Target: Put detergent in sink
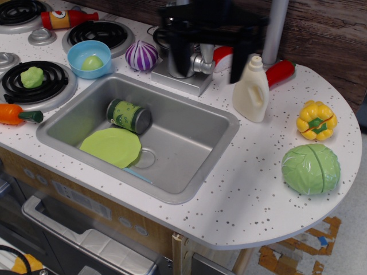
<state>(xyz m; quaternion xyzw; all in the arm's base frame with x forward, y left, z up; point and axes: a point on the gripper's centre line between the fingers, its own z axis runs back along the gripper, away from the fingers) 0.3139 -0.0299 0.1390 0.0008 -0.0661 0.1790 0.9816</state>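
Overhead, the pincer (pixel 207 54) is seen spread wide, gripping nothing, its right finger hanging just beside the cap of the detergent (pixel 252 90). The bottle stands upright on the surface (pixel 252 183), long axis vertical, to the pincer's right and slightly lower in the view. The sink (pixel 189 129) lies to the bottle's left, already holding a can (pixel 129 116) and a green plate (pixel 112 146).

A green can (pixel 129 116) is seen lying on its side next to a lime-green plate (pixel 112 146). On the speckled white surface (pixel 246 195), a green cabbage (pixel 311 168) and a yellow pepper (pixel 316 120) are placed well to the right. A purple onion (pixel 141 55), a blue bowl (pixel 88 58), a carrot (pixel 17 114) and a red ketchup bottle (pixel 66 19) are found at the left.
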